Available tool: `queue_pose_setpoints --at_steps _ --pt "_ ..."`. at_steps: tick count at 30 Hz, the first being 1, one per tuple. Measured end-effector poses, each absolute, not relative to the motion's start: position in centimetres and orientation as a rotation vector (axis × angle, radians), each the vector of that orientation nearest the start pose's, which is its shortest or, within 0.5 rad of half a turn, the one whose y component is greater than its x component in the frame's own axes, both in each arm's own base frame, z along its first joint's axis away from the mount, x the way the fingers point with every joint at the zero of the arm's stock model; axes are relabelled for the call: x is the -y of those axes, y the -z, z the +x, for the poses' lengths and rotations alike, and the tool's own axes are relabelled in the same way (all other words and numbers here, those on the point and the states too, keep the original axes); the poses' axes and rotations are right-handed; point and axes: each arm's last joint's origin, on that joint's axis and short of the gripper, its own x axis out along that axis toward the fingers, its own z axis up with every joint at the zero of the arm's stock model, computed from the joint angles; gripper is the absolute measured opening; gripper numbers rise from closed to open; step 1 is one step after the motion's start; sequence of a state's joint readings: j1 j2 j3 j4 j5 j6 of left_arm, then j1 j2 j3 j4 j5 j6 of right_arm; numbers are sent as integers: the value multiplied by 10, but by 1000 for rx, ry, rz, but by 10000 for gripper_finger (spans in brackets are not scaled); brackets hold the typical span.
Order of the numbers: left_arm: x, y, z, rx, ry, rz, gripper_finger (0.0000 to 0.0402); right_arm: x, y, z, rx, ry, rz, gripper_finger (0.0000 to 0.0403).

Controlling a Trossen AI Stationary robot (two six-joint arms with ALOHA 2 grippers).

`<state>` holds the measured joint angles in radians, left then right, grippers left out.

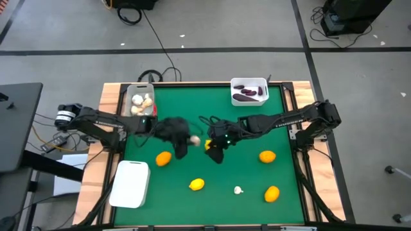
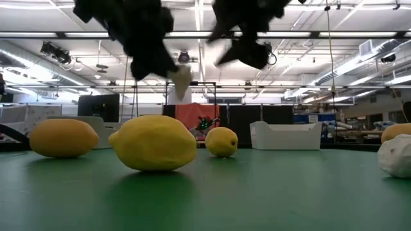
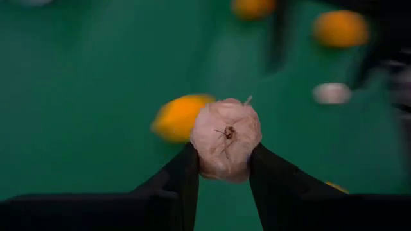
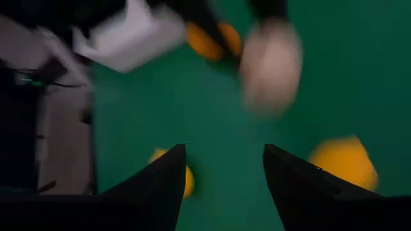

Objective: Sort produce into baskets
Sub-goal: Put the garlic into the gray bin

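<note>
From above, a green mat (image 1: 212,173) is covering the wood-framed table, with grey floor and cables lying around it. Garlic bulbs are sitting in the grey basket (image 1: 139,99), eggplants in the white basket (image 1: 249,90), and a third white basket (image 1: 130,184) is resting near the left front corner. Both arms are meeting mid-table.

At table height, lemons and an orange (image 2: 63,137) are lying on the mat before a workshop lit by ceiling strips.

The left gripper (image 3: 223,168) is pinching a garlic bulb (image 3: 225,138) between its narrowed fingers, above the mat.

The right gripper (image 4: 223,168) is hanging with fingers spread apart, holding nothing, facing the bulb.
</note>
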<state>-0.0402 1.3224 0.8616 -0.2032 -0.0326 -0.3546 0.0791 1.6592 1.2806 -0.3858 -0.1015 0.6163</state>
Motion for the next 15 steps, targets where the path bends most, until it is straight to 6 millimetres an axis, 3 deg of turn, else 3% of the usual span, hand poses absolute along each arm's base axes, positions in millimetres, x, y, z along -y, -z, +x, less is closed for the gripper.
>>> queue_pose_setpoints --at_steps 6,15 --pt "-43 -232 254 -836 -390 -448 124 -10 -250 344 -999 239 595 216" --pt "-102 -258 189 -908 -953 -427 125 -3 -244 342 -1020 264 505 216"
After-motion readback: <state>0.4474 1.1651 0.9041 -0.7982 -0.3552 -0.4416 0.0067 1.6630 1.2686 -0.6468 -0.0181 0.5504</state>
